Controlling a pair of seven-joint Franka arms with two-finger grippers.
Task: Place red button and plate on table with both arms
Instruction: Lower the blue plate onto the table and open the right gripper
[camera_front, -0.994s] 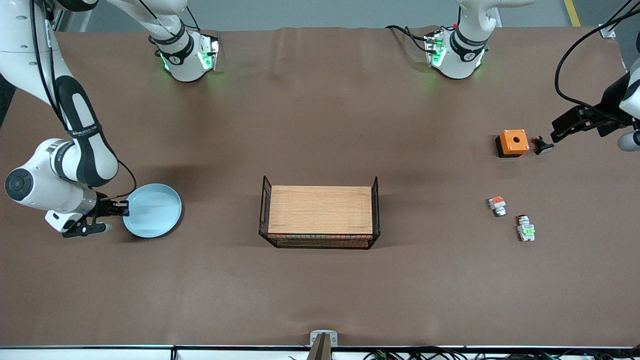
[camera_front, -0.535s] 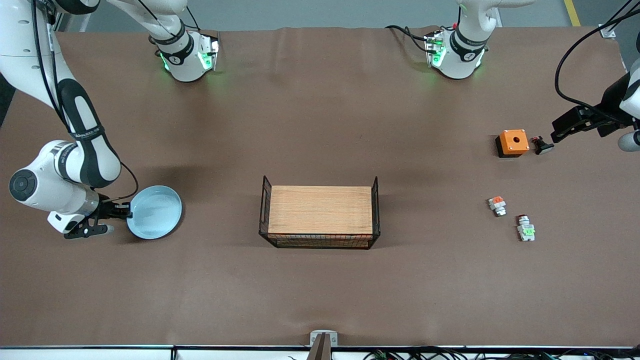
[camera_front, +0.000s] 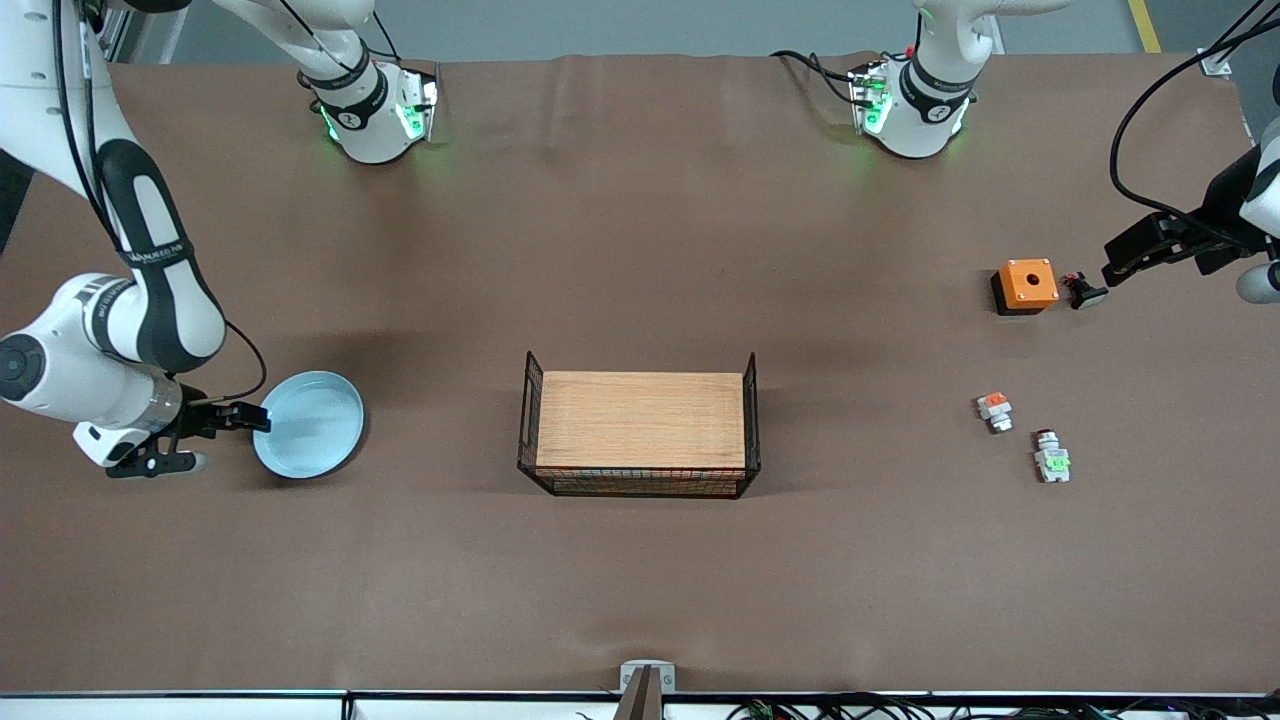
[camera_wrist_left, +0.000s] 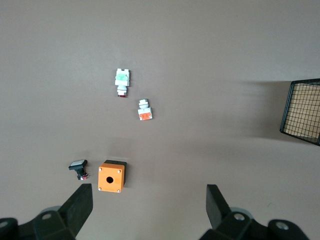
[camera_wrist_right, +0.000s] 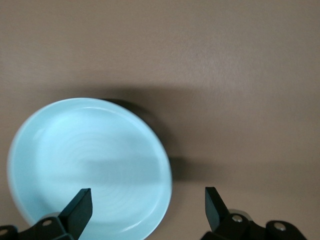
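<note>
The pale-blue plate (camera_front: 310, 424) (camera_wrist_right: 90, 160) lies flat on the brown table (camera_front: 640, 250) at the right arm's end. My right gripper (camera_front: 230, 440) (camera_wrist_right: 147, 195) is open, low beside the plate. Its jaws stand astride the rim without gripping it, one finger over the plate and one over bare table. The red button (camera_front: 1050, 460) (camera_wrist_left: 122, 81) rests on the table at the left arm's end, green patch up. My left gripper (camera_front: 1115, 268) (camera_wrist_left: 149, 189) hangs open and empty above the table beside a black push-button (camera_front: 1085, 291) (camera_wrist_left: 78, 167).
A wooden-topped black wire crate (camera_front: 640, 435) (camera_wrist_left: 302, 111) stands mid-table. An orange box (camera_front: 1025, 285) (camera_wrist_left: 111, 176) sits beside the black push-button. A white piece with an orange patch (camera_front: 994, 410) (camera_wrist_left: 145, 110) lies close to the red button.
My right gripper has opened and let go of the plate's rim, and the arm has drawn back slightly from the plate. The left arm has not moved.
</note>
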